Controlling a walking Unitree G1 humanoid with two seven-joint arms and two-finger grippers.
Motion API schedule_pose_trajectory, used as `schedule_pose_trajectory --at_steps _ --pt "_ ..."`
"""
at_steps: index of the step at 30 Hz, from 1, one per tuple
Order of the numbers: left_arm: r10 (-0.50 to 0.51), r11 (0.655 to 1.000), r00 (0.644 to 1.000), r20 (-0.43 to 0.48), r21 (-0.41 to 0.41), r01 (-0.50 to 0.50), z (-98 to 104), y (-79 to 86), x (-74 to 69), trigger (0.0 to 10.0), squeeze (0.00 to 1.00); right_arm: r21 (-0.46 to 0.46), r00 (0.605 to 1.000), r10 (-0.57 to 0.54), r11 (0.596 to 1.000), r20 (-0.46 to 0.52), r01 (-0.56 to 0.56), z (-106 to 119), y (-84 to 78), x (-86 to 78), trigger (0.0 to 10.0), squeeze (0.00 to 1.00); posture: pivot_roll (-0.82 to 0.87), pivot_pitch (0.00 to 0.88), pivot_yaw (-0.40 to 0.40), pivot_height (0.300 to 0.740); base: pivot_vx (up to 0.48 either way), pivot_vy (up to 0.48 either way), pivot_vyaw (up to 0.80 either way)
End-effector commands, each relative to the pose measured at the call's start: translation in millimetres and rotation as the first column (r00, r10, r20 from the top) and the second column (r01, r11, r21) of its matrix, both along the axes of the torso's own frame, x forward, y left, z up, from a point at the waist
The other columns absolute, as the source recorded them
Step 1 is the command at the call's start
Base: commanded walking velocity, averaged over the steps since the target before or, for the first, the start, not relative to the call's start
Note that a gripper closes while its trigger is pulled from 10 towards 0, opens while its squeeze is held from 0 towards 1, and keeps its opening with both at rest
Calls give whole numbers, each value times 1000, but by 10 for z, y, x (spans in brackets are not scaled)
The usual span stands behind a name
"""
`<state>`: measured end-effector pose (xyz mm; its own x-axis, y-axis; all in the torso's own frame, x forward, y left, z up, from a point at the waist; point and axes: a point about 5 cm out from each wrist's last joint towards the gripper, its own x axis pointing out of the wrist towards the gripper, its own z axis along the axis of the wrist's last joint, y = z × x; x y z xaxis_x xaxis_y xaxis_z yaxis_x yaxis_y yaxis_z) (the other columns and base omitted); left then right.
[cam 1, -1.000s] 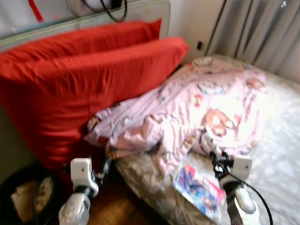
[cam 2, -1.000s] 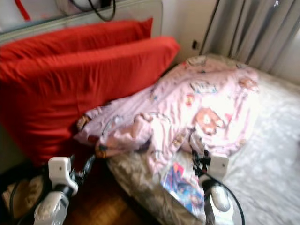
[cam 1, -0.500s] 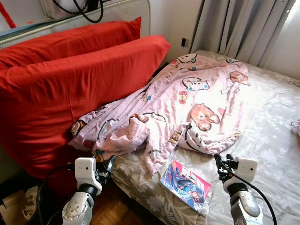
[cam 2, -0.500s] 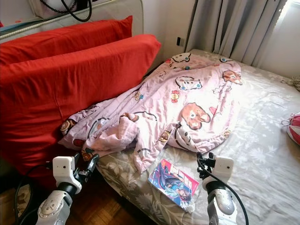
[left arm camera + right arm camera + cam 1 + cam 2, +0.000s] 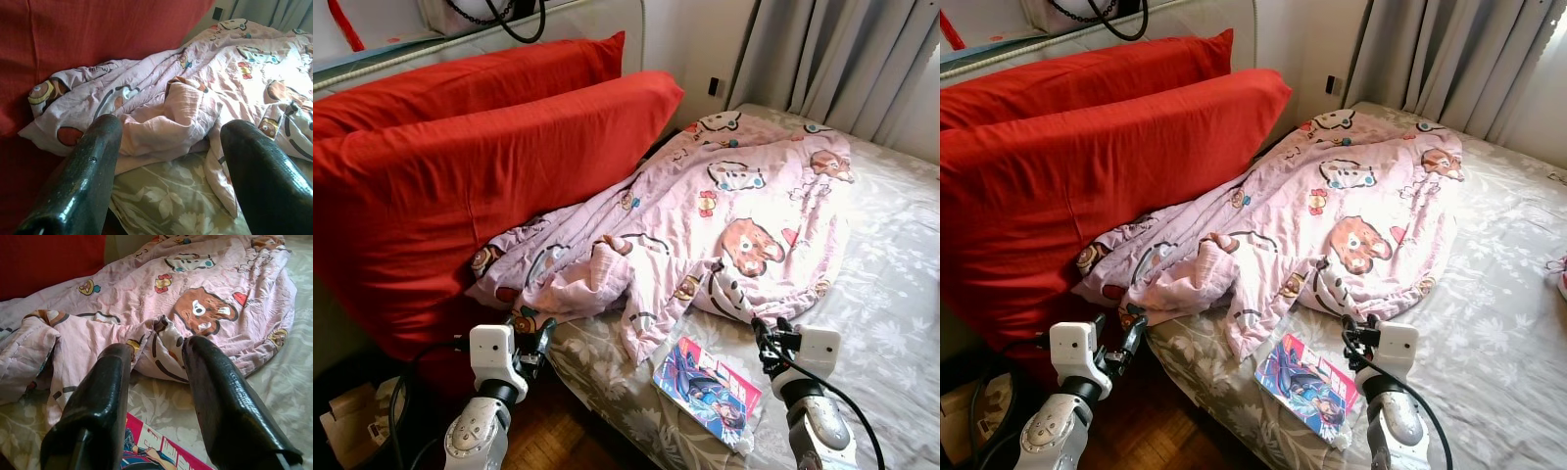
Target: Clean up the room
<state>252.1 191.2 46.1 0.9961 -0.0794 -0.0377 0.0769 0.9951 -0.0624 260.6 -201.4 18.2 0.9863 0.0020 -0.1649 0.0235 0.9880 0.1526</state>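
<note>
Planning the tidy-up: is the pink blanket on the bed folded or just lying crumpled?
Crumpled, not folded. The pink blanket lies bunched in loose wrinkles across the bed, one end against the red pillows.

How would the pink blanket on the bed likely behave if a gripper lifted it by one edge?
The pink blanket lies crumpled in soft folds, so it would probably drape and trail limply. It looks thin, likely light. Its edge lies close to the comic book, which it might drag along.
</note>
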Motion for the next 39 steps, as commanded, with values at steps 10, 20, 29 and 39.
schedule_pose_trajectory --at_steps 10,20,29,39 --pt "-11 1000 1000 -28 10 11 -40 -18 -25 10000 0 -2 1000 6 1000 7 -6 7 -2 -3 10000 0 94 61 -23 666 0 0 0" --pt "-11 1000 999 -30 12 12 -31 2 -18 10000 0 -4 999 20 1000 -25 -20 -44 14 -17 10000 0 90 78 -19 642 0 0 0" --pt "-27 999 998 -57 24 28 -50 -26 -4 10000 0 19 998 62 998 -13 -62 -26 102 26 10000 0 87 85 -14 642 0 0 0" --pt "-29 999 998 -50 18 30 -30 -27 20 10000 0 34 992 127 991 -22 -126 -10 182 112 10000 0 77 93 -6 642 0 0 0"
